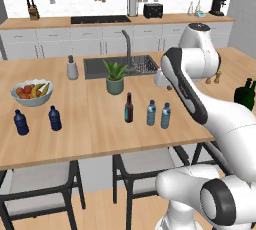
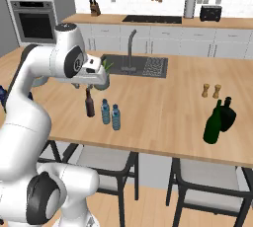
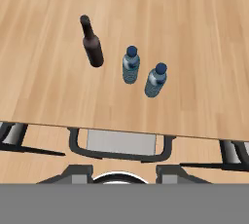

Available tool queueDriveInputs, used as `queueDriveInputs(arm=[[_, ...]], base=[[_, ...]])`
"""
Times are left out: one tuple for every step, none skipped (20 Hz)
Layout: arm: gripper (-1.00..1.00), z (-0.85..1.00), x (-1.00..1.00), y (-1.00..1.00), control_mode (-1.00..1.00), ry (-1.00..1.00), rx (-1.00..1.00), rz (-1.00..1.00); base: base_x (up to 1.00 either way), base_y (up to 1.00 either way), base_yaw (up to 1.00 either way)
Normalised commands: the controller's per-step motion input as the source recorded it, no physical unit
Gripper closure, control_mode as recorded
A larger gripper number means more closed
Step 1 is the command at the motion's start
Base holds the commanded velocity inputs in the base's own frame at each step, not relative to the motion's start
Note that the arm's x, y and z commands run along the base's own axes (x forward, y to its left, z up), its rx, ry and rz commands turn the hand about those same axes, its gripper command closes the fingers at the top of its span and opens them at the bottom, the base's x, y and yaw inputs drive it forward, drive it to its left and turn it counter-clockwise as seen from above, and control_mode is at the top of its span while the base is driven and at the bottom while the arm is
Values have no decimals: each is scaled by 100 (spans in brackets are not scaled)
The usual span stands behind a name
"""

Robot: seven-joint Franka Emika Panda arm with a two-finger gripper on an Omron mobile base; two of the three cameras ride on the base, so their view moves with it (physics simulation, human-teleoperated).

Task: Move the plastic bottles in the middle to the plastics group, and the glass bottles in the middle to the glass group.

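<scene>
Item one: my hand [image 2: 75,86], one in number, is hovering above the surface [image 1: 95,134], up over the middle cluster and carrying nothing. I am unable to tell how far its fingers are standing apart, as the angle is hiding them.

Item two: pale blue water bottles, two counted. The first [image 3: 131,65] and the second [image 3: 156,79] are standing upright just beside each other near the front edge of the surface, apart from my hand.

Item three: brown glass bottle [image 3: 91,43], one counted. It is standing upright just beside the first water bottle, on the side away from the second, and is slightly taller than both.

Item four: navy bottles, two counted. One [image 1: 20,122] and the other [image 1: 55,118] are standing near each other at the far left of the surface, in front of the fruit bowl [image 1: 32,92], well apart from the middle cluster.

Item five: dark green bottles [image 2: 220,119], at least two counted; they are overlapping, so I am not sure of the full number. They are standing at the far right of the surface, well apart from the middle cluster.

Item six: potted plant [image 1: 115,77], one counted, standing behind the brown bottle, near the sink [image 1: 120,66].

Item seven: salt and pepper shakers [image 2: 211,91], two counted, standing behind the green bottles.
</scene>
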Motion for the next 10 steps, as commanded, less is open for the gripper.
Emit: queueDriveInputs(arm=[[-100, 0, -3, 0, -100, 0, 0, 0], [-100, -7, -8, -5, -100, 0, 0, 0], [-100, -18, -5, -23, -100, 0, 0, 0], [-100, -23, -5, -43, -100, 0, 6, 0], [-100, -22, -4, -47, -100, 0, 12, 0], [-100, -29, 0, -42, -100, -2, 0, 0], [-100, -39, 0, -42, -100, -1, 0, 7], [-100, -45, 0, -45, -100, 0, -1, 11], [-100, -52, 8, -49, -100, 0, -4, 16], [-100, -54, 10, -45, -100, 0, -5, 18]], base=[[0, 0, 0], [0, 0, 0], [0, 0, 0], [0, 0, 0], [0, 0, 0], [0, 0, 0], [0, 0, 0], [0, 0, 0], [0, 0, 0], [0, 0, 0]])
